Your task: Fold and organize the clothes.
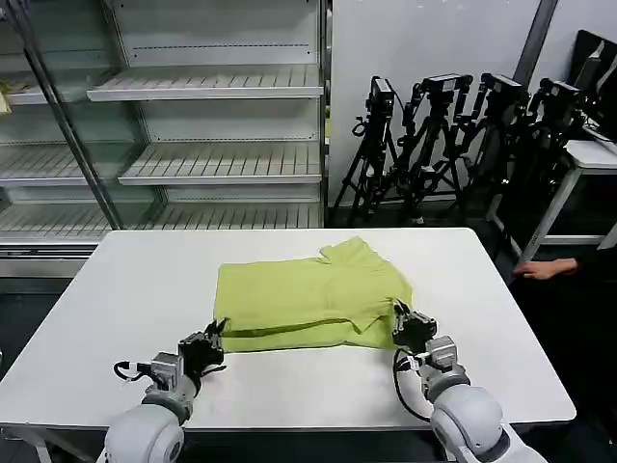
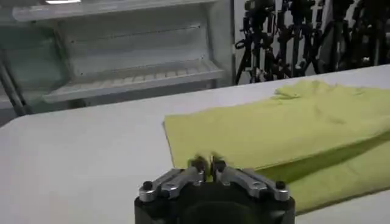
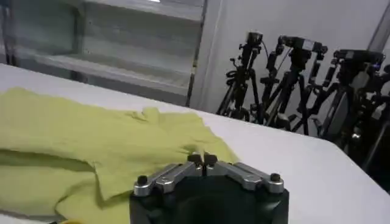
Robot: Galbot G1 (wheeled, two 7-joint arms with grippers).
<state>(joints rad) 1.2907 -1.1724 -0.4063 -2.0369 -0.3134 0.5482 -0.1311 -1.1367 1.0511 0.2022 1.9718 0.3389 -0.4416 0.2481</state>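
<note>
Our left gripper (image 1: 214,333) sits raised at the near left corner of the T-shirt (image 1: 308,301), and our right gripper (image 1: 405,318) at the near right corner. From the head we cannot tell how the fingers stand; the wrist cameras settle it. In the left wrist view the left gripper (image 2: 207,164) has its fingertips apart over the cloth's edge, and in the right wrist view the right gripper (image 3: 202,159) is likewise open, tips apart over the fabric. Whether either actually pinches cloth, we cannot tell.

The lime T-shirt (image 2: 292,131) lies folded over itself, a lower layer showing along the near edge, a sleeve (image 3: 183,131) rumpled toward the right gripper. It rests mid-table on the white table (image 1: 125,289). Behind stand empty shelves (image 1: 212,96) and a cluster of black tripods (image 1: 453,145).
</note>
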